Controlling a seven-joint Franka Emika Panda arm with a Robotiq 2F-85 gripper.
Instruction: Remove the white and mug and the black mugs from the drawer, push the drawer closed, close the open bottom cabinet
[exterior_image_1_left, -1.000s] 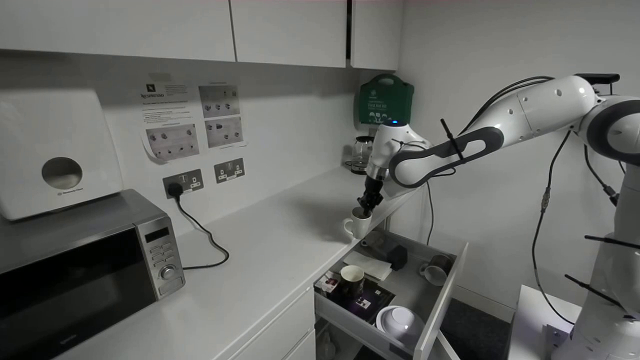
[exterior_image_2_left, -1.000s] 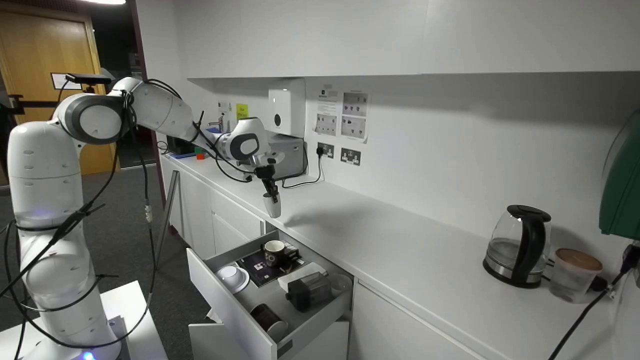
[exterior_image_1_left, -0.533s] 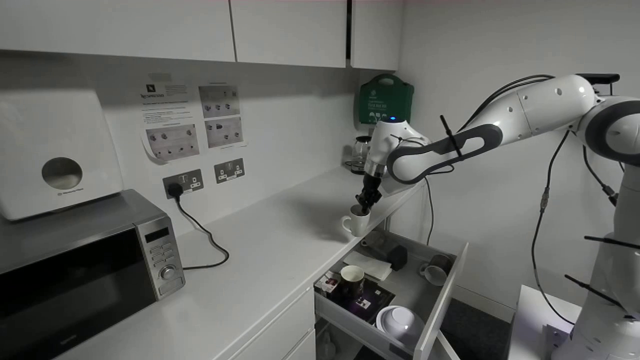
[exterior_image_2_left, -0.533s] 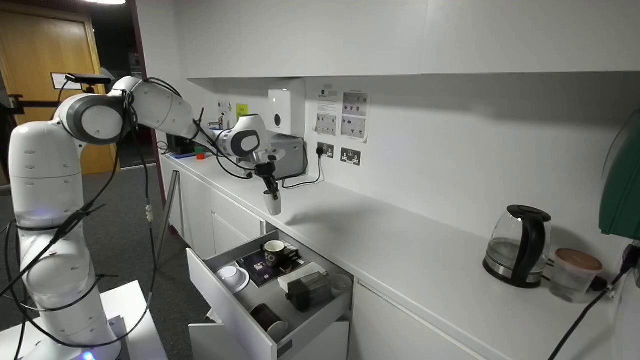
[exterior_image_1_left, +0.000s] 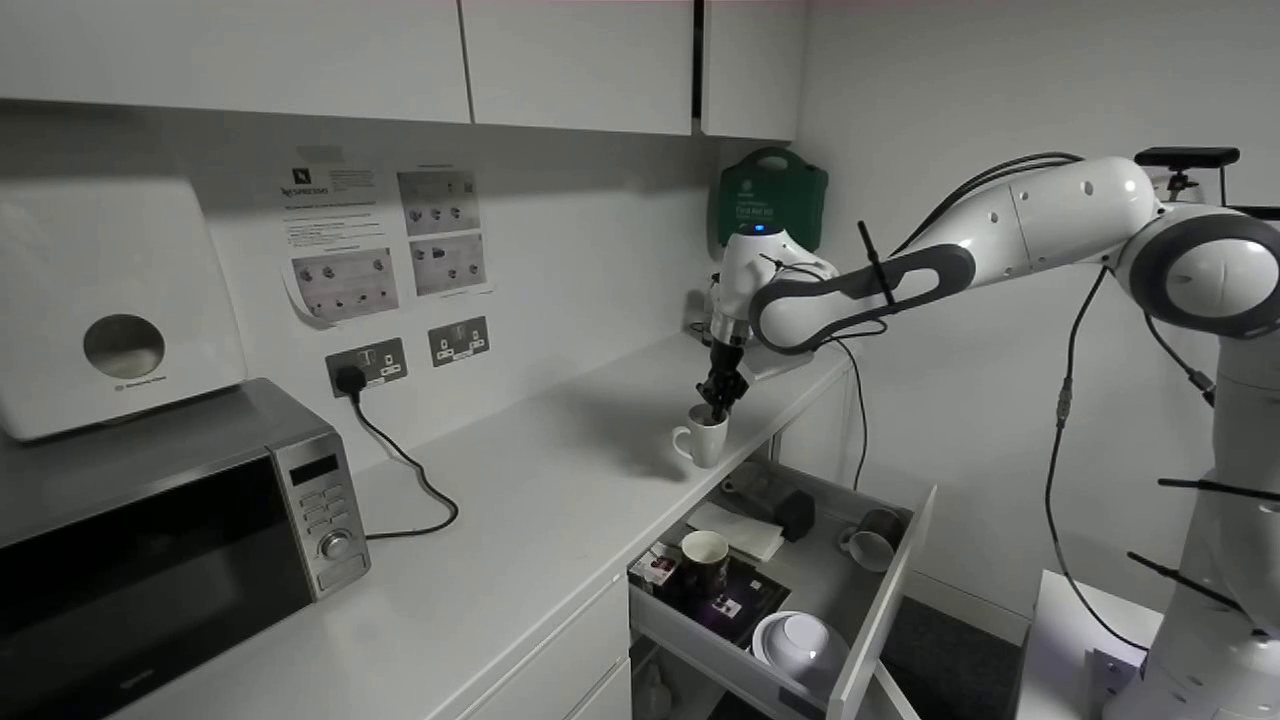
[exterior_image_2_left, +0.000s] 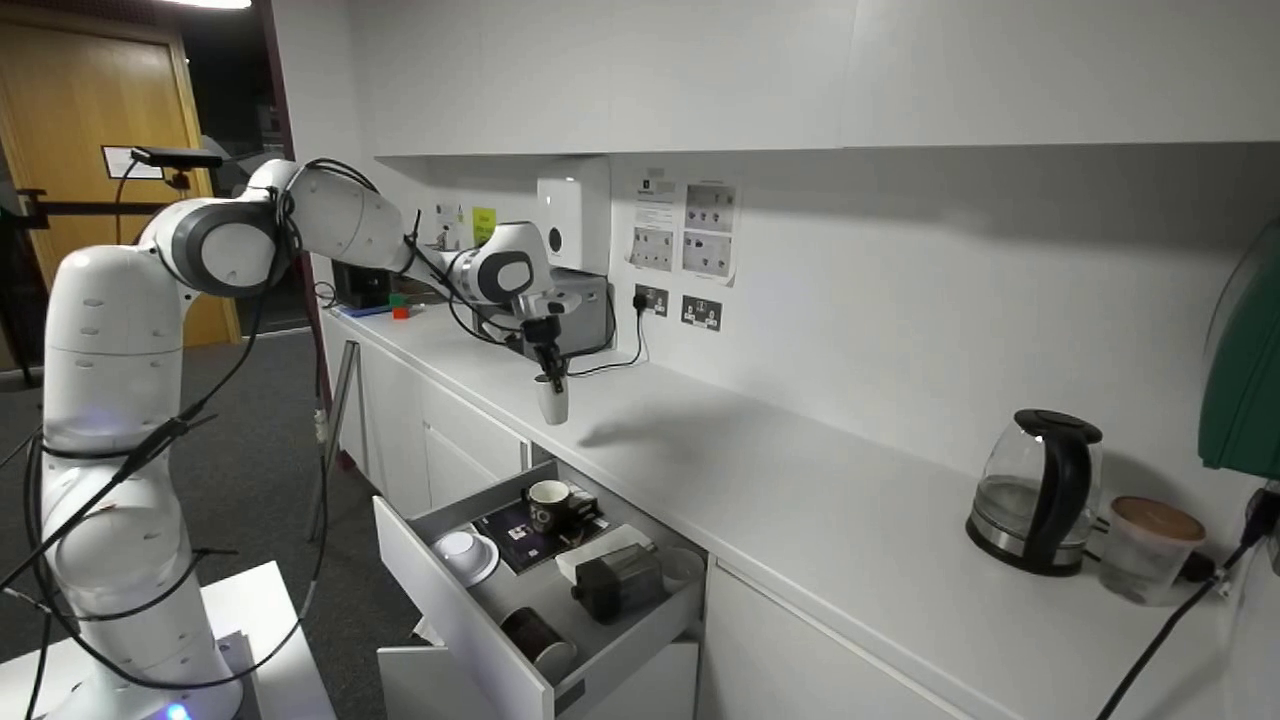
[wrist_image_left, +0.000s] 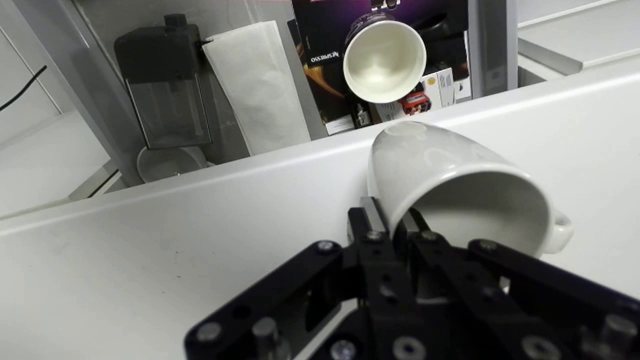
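Note:
My gripper (wrist_image_left: 391, 216) is shut on the wall of the white mug (wrist_image_left: 415, 155), one finger inside the cup and the other outside. In both exterior views the mug hangs nearly upright at the counter's front edge, above the pulled-out drawer (exterior_image_1_left: 880, 615); whether it touches the counter I cannot tell. Inside the drawer, a patterned black mug (exterior_image_2_left: 549, 510) with a pale inside stands on a dark box. Another black mug (exterior_image_2_left: 535, 640) lies on its side by the drawer front. Below, the bottom cabinet's white door (exterior_image_2_left: 425, 685) stands out from the units.
The drawer also holds stacked white bowls (exterior_image_1_left: 800, 640), a folded white sheet (wrist_image_left: 260, 90) and a clear container with a black end (exterior_image_2_left: 615, 585). On the white counter (exterior_image_1_left: 520, 480) stand a microwave (exterior_image_1_left: 170, 560), a kettle (exterior_image_2_left: 1035, 490) and a lidded tub (exterior_image_2_left: 1150, 550).
The gripper has carried the white mug slightly upward and farther in over the counter, away from the drawer. The drawer and its contents have not moved.

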